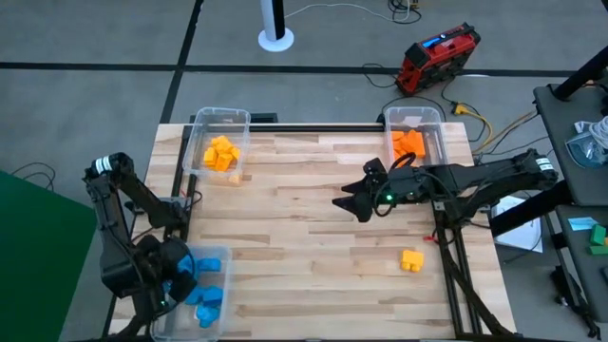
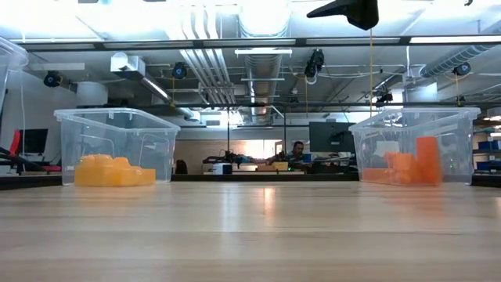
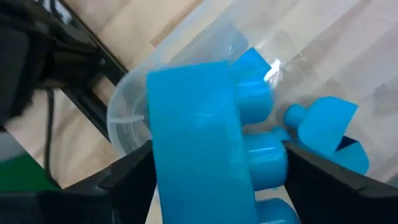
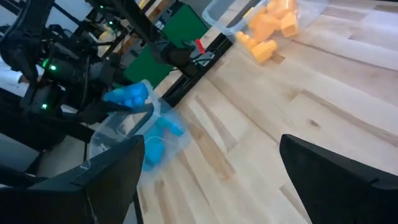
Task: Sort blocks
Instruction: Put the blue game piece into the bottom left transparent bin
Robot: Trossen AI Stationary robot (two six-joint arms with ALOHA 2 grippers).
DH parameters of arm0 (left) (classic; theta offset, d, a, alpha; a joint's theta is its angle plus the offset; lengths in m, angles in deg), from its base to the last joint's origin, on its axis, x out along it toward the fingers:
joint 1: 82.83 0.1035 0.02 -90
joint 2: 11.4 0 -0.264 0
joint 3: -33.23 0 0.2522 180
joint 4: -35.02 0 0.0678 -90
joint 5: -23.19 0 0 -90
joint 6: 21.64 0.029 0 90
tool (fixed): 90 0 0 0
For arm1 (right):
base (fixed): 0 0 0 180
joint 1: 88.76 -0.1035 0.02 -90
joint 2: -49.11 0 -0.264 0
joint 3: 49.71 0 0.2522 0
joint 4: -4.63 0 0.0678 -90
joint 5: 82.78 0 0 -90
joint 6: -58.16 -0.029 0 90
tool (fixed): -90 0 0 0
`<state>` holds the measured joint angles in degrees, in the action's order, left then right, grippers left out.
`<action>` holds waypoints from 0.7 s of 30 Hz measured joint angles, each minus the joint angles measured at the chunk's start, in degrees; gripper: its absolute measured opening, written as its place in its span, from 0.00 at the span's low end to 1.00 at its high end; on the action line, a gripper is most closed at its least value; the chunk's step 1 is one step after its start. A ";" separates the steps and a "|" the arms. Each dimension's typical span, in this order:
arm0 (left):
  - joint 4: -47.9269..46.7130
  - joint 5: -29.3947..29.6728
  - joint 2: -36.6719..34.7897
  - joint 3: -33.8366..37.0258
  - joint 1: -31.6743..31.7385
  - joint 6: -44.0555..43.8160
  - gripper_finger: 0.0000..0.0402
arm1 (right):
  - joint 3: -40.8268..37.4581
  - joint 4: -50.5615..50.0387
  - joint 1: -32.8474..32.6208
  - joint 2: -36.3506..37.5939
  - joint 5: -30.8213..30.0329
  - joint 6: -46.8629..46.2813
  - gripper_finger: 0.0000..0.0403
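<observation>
Blocks were nearly sorted: one blue block (image 3: 199,143) sat clamped in the left gripper (image 3: 205,186) over the blue bin (image 1: 211,255), and a last yellow block (image 1: 411,259) lay loose on the table (image 1: 313,237). Light, stiff and slick, I judged, best pinched across flat sides. Right gripper (image 1: 356,202) hovered mid-table, spread wide, empty.

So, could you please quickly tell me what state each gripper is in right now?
Left gripper: shut on a large blue plastic studded block, over the clear plastic bin of blue blocks.
Right gripper: open, empty, above mid-table.
</observation>
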<state>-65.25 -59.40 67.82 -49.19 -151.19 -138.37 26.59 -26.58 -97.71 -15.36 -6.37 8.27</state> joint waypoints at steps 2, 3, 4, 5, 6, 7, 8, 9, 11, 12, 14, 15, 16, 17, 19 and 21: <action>-0.96 0.92 0.15 0.30 0.00 0.79 0.74 | 0.00 -0.22 0.00 -0.17 0.01 0.08 0.91; -1.22 1.05 0.24 0.54 0.00 1.18 0.73 | -0.02 -0.37 0.06 -0.27 -0.06 0.22 0.91; -1.30 1.08 0.24 0.80 0.00 1.41 0.73 | -0.02 -0.23 0.13 -0.71 -0.43 0.20 0.91; -1.49 1.13 0.24 0.89 0.00 1.74 0.73 | -0.02 -0.16 0.13 -0.92 -0.85 0.10 0.91; -1.50 1.19 0.20 0.93 0.00 2.10 0.73 | -0.02 -0.55 0.14 -1.06 -1.20 -0.02 0.91; -1.50 1.21 0.17 0.93 0.00 2.21 0.73 | -0.07 -0.80 0.15 -1.29 -1.40 -0.03 0.91; -1.46 1.33 0.17 0.93 0.00 2.29 0.73 | -0.06 -0.49 0.17 -1.85 -1.45 -0.08 0.91; -1.44 1.55 0.17 0.92 0.00 2.37 0.73 | -0.02 -0.22 0.17 -2.13 -1.46 -0.36 0.91; -1.47 1.65 0.17 0.67 0.00 2.60 0.73 | -0.06 -1.12 0.15 -2.40 -1.44 -1.09 0.91; -1.40 1.67 0.17 0.27 0.00 2.81 0.73 | -0.07 -0.75 0.15 -3.00 -1.44 -1.38 0.91; -1.28 1.67 0.21 -0.83 0.00 3.79 0.73 | 0.06 -0.88 0.15 -3.55 -1.40 -1.96 0.91; -1.38 1.67 0.25 -1.54 0.00 4.37 0.73 | -0.05 -1.38 0.15 -3.80 -1.37 -2.04 0.91; -1.39 1.70 0.31 -2.20 0.00 4.89 0.73 | -0.06 -1.17 0.15 -4.44 -1.38 -2.11 0.91; -1.38 1.83 0.35 -2.84 0.00 5.31 0.73 | -0.02 -0.75 0.15 -4.75 -1.27 -2.43 0.91; -1.63 2.94 0.37 -4.09 0.01 5.96 0.73 | -0.04 -1.28 0.15 -5.38 -0.97 -2.76 0.91; -1.80 5.26 0.37 -5.04 0.11 6.08 0.73 | -0.03 -0.55 0.13 -6.16 -0.77 -2.80 0.91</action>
<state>-67.06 -54.13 68.19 -54.23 -151.08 -132.29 26.57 -27.14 -97.58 -21.53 -7.13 5.48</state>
